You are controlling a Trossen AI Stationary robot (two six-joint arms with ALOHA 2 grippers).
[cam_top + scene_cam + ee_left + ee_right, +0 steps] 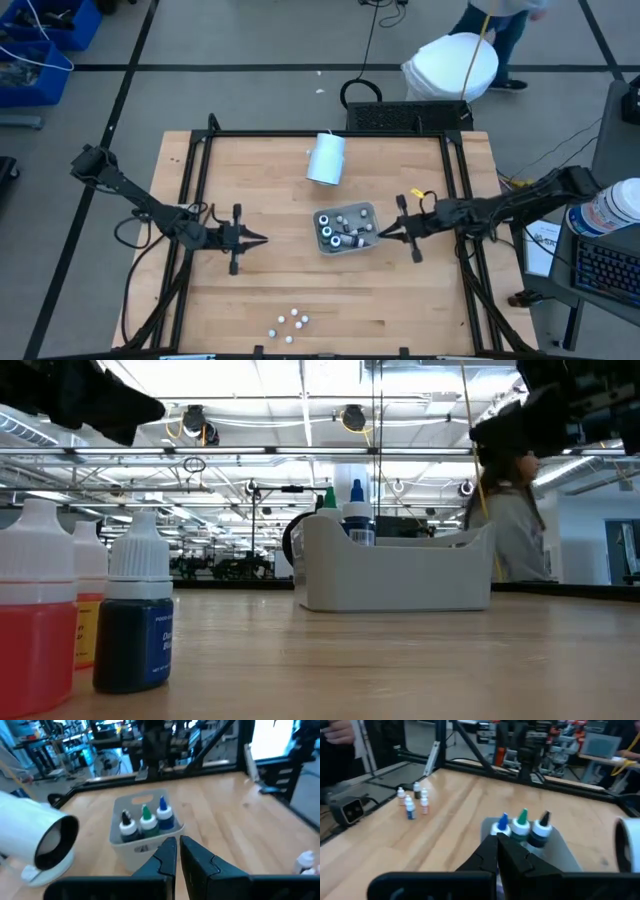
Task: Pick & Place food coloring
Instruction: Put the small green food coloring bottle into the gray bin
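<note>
You can't read the label on the dark bottle [137, 622]. The red bottle [32, 620] is cut off at the edge. The tray [400, 575] wall hides its bottles' bodies.

Both dark arms reach inward from opposite sides, stretched well above the counter. The left pincer [262, 239] has its fingers nearly together. The right pincer [379, 233] is closed, tips pointing toward the left one.

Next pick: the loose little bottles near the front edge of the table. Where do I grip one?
Probably by the white cap of an outer bottle, coming straight down. They stand upright in a tight cluster, so a sideways approach could knock neighbours.
</note>
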